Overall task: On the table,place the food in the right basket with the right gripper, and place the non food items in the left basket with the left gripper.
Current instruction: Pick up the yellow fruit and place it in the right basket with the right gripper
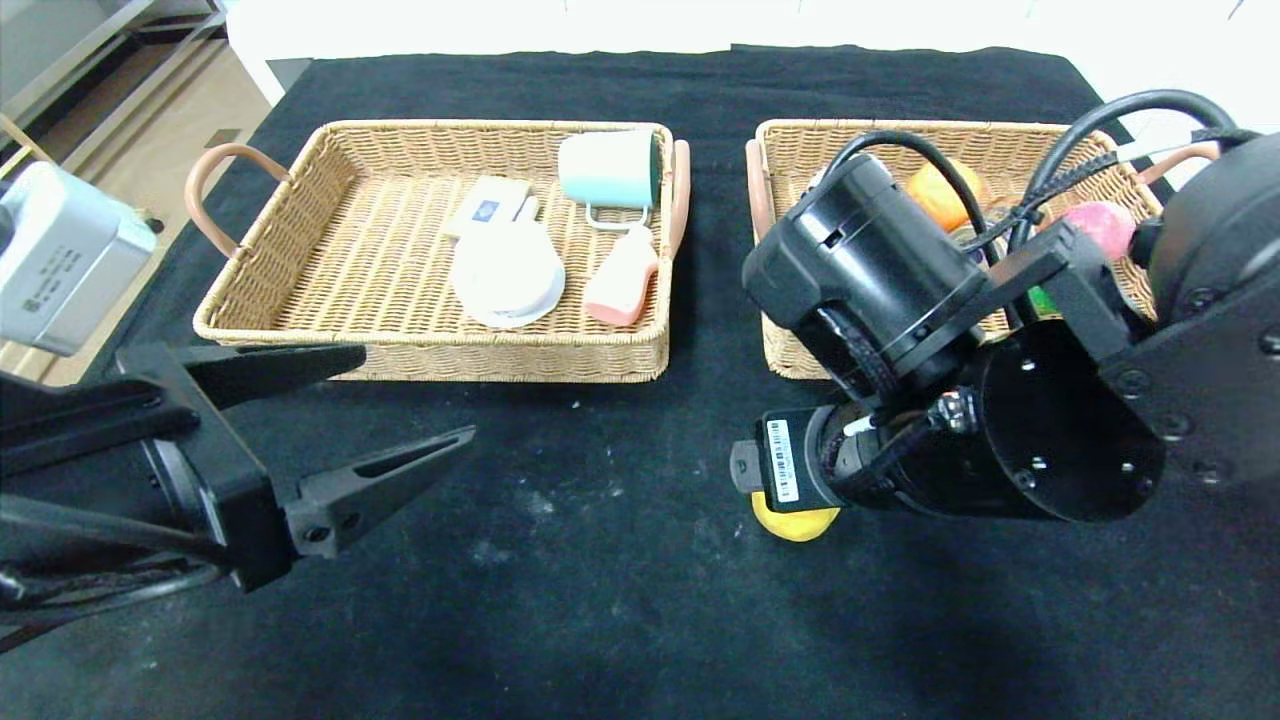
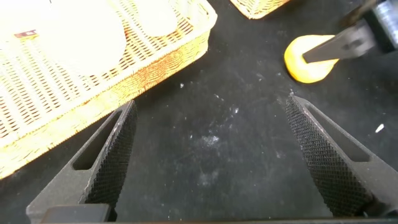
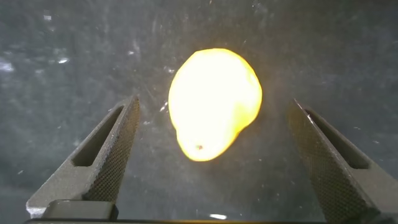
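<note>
The right claw (image 3: 211,155) hangs straight above the yellow fruit (image 3: 214,102), and it is spread wide. In the right wrist view the fruit lies squarely between the two fingers (image 3: 106,158), with dark cloth showing on either side of it, so neither finger touches it. The fruit lies flat on the black bench (image 1: 600,560), in front of the right basket (image 1: 790,150) and apart from its near wall. From the head camera only a yellow sliver (image 1: 795,522) peeks out from under the right wrist.

Behind the right arm, inside that right basket, sit an orange fruit (image 1: 935,195) and a pink one (image 1: 1100,228), both partly hidden by the arm and its cables.

Over on the other side, the left claw (image 1: 410,410) hovers high above bare cloth in front of the left basket (image 1: 260,250), its fingers (image 2: 109,155) also spread wide with nothing between them. From the left wrist camera the yellow fruit (image 2: 311,59) shows well off to the claw's right, with a tip of the right claw in front of it.

The left basket holds a mint-green mug (image 1: 610,170) lying on its side, a white round lid (image 1: 507,280), a small white packet (image 1: 488,208) and a pink bottle (image 1: 620,282) near its right wall.
</note>
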Controlling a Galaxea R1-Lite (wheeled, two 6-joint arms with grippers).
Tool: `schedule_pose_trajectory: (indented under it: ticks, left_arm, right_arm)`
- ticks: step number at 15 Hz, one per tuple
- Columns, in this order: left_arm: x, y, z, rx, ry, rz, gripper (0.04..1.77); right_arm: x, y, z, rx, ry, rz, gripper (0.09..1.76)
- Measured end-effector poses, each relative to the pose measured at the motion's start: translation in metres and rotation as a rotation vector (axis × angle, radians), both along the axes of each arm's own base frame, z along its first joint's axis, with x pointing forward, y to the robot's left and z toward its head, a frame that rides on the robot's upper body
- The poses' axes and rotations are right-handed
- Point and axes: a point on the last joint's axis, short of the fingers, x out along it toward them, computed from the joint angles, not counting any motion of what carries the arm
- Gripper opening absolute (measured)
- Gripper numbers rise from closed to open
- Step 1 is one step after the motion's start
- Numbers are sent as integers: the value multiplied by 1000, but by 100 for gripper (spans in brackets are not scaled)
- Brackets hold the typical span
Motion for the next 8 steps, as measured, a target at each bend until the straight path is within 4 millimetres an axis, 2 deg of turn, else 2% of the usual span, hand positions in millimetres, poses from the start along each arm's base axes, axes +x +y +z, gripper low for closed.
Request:
schedule_pose_trajectory:
  ticks: [8]
  left_arm:
    - [-3,1,5,2,-19,-3,172]
  right_arm:
    - [16,11,-29,-57,63,-36,171]
